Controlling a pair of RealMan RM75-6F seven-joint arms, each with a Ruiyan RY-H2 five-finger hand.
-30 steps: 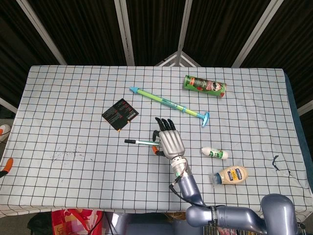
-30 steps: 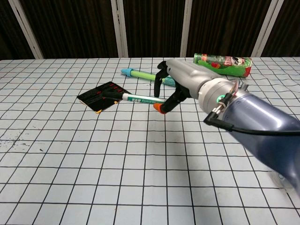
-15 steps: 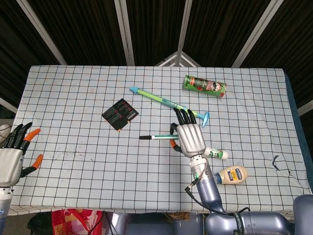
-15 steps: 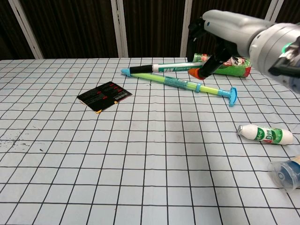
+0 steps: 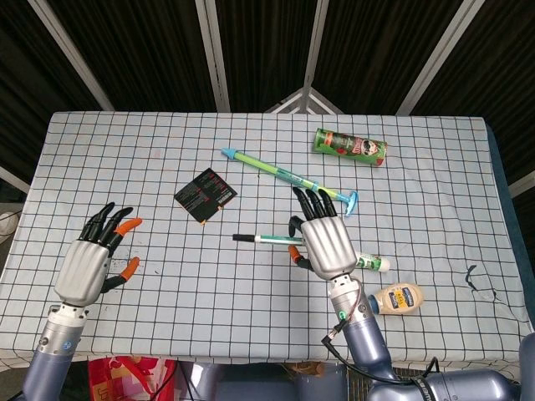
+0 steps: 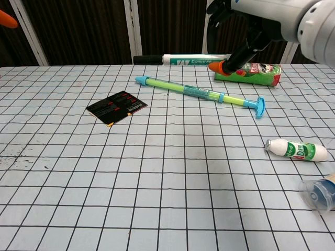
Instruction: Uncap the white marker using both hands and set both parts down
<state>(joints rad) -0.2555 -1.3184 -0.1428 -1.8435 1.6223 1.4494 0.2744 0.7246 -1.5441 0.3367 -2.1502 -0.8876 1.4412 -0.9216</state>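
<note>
Both hands have silver-grey metal backs and black fingers. On the left hand the thumb and one finger end in orange tips. The right hand shows an orange thumb tip in the chest view. Each wrist is a silver cylinder; a thin black cable loops beside the right one, above a glossy blue-grey forearm.

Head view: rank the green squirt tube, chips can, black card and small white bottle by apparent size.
1. Squirt tube, longest by far.
2. Chips can and black card, too alike to separate.
3. White bottle, smallest.
</note>
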